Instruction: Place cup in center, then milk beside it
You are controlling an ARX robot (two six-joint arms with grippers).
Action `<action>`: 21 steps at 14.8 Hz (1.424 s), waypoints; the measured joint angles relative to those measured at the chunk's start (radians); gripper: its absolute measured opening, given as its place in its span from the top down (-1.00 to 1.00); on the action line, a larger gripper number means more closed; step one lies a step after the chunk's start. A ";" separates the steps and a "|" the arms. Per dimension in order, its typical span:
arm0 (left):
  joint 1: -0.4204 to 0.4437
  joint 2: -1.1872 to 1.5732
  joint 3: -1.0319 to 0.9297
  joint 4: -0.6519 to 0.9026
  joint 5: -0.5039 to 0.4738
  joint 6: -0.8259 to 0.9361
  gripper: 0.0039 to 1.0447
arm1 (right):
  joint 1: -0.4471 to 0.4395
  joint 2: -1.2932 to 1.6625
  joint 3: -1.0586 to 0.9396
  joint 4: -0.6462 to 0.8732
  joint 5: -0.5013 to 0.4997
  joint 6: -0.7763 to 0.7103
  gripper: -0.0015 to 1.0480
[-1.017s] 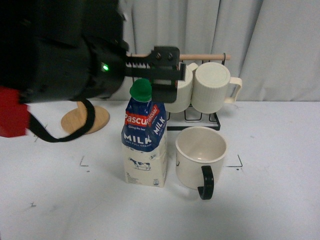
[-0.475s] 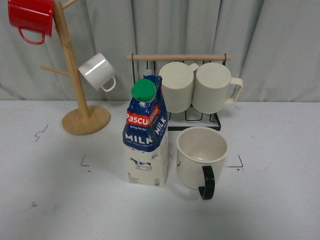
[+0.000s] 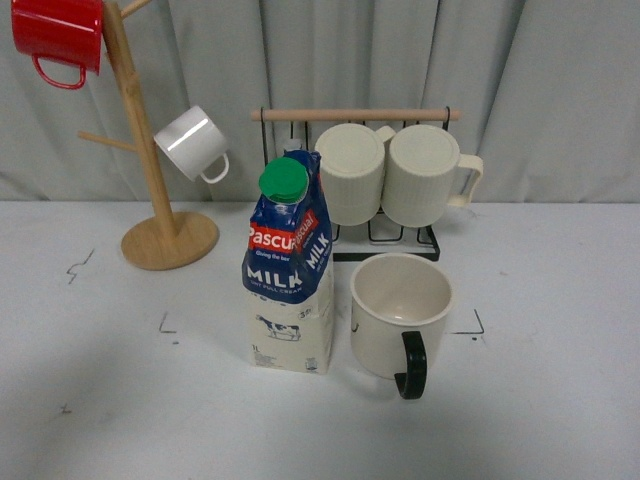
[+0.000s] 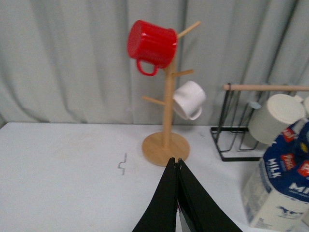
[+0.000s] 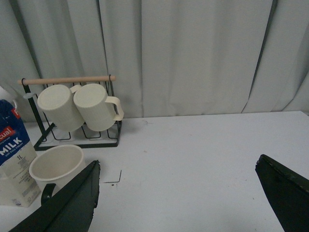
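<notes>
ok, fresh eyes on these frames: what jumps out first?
The milk carton, blue top and green cap, stands mid-table, with the cup close beside it, black handle toward the camera. Next the red mug hanging high on the wooden mug tree at back left. Behind the pair, two ribbed cream mugs hang on a wire rack.
</notes>
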 joint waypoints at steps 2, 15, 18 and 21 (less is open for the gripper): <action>0.000 -0.060 -0.029 -0.018 0.007 0.000 0.97 | 0.000 0.000 0.000 0.000 0.000 0.000 -0.87; -0.001 -0.368 -0.126 -0.216 0.008 0.000 0.97 | 0.000 0.000 0.000 0.000 0.000 0.000 -0.87; -0.001 -0.418 -0.126 -0.264 0.008 0.000 0.97 | 0.000 0.000 0.000 0.000 0.000 0.000 -0.87; -0.001 -0.583 -0.118 -0.432 0.005 0.001 0.97 | 0.000 0.000 0.000 0.000 -0.001 0.000 -0.87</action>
